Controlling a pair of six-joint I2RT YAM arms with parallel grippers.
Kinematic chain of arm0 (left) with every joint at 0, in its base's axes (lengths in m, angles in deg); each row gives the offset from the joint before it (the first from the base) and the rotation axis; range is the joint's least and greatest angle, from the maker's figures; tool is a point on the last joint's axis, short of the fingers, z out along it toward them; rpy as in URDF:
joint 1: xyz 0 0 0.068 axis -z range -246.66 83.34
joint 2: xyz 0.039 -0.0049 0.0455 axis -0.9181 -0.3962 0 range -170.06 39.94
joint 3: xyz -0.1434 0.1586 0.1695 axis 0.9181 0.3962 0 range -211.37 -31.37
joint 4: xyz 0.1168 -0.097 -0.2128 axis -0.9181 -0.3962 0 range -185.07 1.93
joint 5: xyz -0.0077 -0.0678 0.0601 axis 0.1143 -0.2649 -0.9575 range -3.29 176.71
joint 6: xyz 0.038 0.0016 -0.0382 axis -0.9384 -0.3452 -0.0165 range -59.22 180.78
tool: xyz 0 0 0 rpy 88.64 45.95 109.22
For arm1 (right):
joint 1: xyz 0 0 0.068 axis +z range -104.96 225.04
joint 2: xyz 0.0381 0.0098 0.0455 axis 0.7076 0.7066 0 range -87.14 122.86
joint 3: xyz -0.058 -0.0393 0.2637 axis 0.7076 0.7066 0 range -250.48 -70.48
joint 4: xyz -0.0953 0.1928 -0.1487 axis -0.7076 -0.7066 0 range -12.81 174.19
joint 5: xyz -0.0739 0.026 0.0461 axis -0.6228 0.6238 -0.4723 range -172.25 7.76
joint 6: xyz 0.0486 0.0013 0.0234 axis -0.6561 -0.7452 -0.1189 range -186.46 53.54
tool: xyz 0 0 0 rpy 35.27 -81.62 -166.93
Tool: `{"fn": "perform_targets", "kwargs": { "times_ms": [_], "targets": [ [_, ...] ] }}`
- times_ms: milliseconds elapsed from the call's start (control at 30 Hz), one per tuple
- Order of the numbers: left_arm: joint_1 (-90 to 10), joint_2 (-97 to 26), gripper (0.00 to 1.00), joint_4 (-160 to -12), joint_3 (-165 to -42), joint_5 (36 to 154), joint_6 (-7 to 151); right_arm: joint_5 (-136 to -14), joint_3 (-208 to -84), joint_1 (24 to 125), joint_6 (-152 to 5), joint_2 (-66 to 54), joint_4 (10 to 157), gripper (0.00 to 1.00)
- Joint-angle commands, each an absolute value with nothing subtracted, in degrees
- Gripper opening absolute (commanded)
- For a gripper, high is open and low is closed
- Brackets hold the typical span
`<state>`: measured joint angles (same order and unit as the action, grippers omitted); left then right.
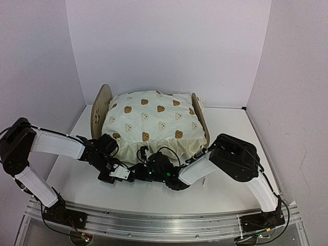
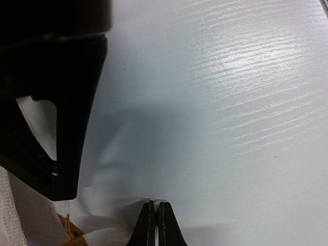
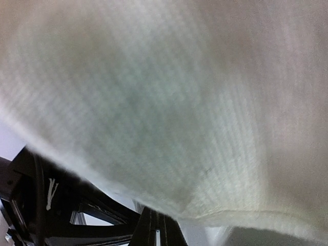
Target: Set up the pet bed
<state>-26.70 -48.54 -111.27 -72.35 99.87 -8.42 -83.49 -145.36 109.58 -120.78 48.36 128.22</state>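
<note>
Now, my left gripper (image 2: 155, 206) pinched shut, tips touching the bedding (image 2: 102, 225) edge on the table (image 2: 230, 102), my right gripper (image 3: 154, 218) clamped on its hem.

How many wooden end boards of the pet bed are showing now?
2. The taller board stands at the left of the bear-print bedding, the lower board at its right. The bedding covers whatever lies between them.

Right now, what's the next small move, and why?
Probably lift both together slightly and draw the bedding outward: left pincer and right pincer look shut on its near ruffle, which sags bunched against the bed.
</note>
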Motion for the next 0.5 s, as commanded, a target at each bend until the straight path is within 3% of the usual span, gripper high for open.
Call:
{"fn": "perform_targets", "kwargs": {
  "times_ms": [0,467],
  "targets": [
    [-27.2,-47.9,0.0,-107.2,-71.4,96.3,-6.3,-82.7,-145.1,109.8,-120.9,44.4,130.1,0.0],
    [-38.8,-34.7,0.0,-123.3,-85.7,103.8,13.4,-85.3,-144.2,109.9,-115.4,38.6,120.8,0.0]
  ]
}}
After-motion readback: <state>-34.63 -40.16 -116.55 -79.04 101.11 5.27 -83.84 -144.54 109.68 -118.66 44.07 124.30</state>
